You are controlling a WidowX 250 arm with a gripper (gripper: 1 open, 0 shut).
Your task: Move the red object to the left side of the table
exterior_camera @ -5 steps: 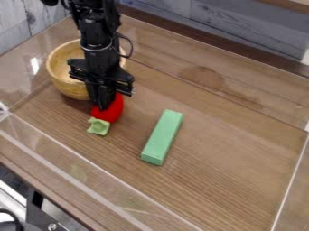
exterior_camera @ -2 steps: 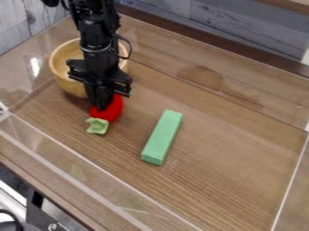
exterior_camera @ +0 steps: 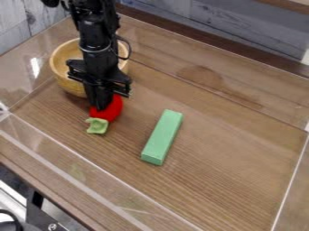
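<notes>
Gripper (exterior_camera: pixel 108 105): pointing straight down, jaws pinched onto the red object.
Red object (exterior_camera: pixel 107 114): directly beneath the fingers, resting on the table (exterior_camera: pixel 218 171) — pale green stem end poking out lower left.
Neighbours: wooden bowl (exterior_camera: pixel 60 68) just behind; green block (exterior_camera: pixel 162 137) apart, right.

One red toy strawberry (exterior_camera: pixel 107 110) is counted left of centre. One long green block (exterior_camera: pixel 162 137) is seen at the middle. One wooden bowl (exterior_camera: pixel 67 65) is found upper left. One worktop (exterior_camera: pixel 229 117) is shown.
</notes>
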